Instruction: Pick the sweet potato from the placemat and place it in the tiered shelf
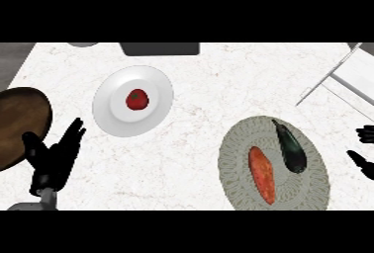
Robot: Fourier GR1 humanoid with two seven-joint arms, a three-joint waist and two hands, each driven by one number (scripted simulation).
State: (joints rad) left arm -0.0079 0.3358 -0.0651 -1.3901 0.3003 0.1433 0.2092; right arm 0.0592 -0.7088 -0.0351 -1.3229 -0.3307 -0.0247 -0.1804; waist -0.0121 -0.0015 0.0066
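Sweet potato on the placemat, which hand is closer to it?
Right. The right hand shows at the view's right edge, just past the placemat from the sweet potato. The left hand rests open far across the counter at the left.

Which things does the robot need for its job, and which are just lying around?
Needed: sweet potato, placemat, tiered shelf, right hand.

Lying around: eggplant, tomato on the white plate, brown wooden plate, resting left hand.
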